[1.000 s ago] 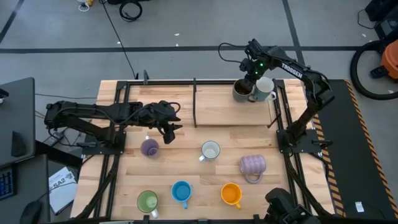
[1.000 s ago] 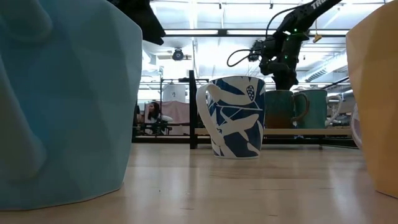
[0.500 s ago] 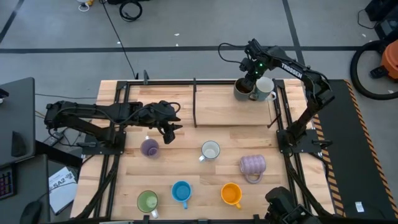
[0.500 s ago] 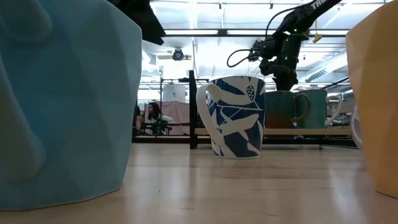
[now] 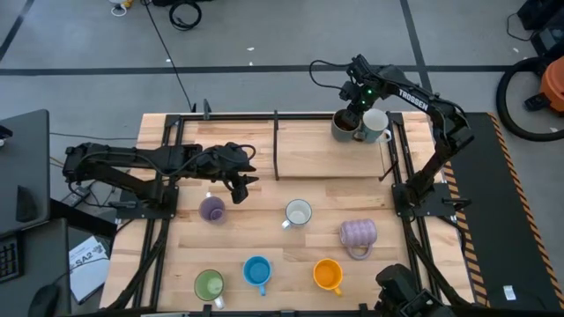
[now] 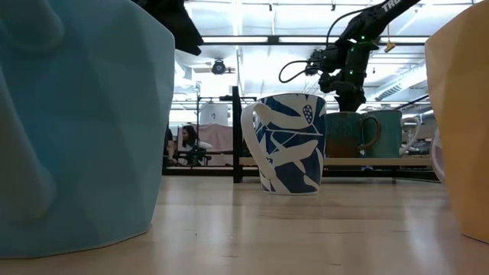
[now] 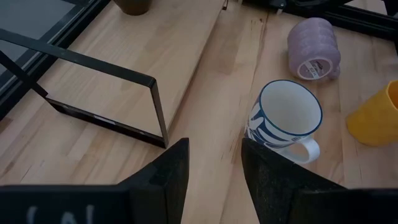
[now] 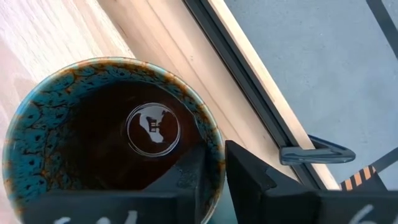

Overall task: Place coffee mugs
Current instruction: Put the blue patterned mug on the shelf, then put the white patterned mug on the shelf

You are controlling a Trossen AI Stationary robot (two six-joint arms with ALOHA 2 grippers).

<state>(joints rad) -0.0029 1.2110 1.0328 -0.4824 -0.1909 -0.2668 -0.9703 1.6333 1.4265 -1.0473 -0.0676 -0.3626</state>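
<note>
A dark grey-brown mug (image 5: 342,128) stands upright on the raised shelf (image 5: 308,150) at the far right, beside a white mug (image 5: 376,125). My right gripper (image 5: 356,114) points down over its rim, slightly open. My left gripper (image 5: 240,187) hangs open above the table's left middle, with nothing between its fingers, near the small lilac mug (image 5: 211,209). On the table stand a white-and-blue mug (image 5: 299,213), a green mug (image 5: 209,284), a blue mug (image 5: 256,270) and an orange mug (image 5: 327,274). The ribbed lavender mug (image 5: 358,233) lies on its side. My right gripper (image 8: 215,186) comes from above with one finger (image 8: 193,180) inside the dark mug and the other (image 8: 249,180) outside, astride the rim (image 8: 216,152) on the mug's right side. I cannot tell whether the fingers touch the rim. The mug stands upright on the shelf.
A black metal frame (image 5: 276,145) stands upright on the shelf's left part, and black rails (image 5: 388,150) run along the table's sides. Bare wood lies between the frame and the dark mug.
</note>
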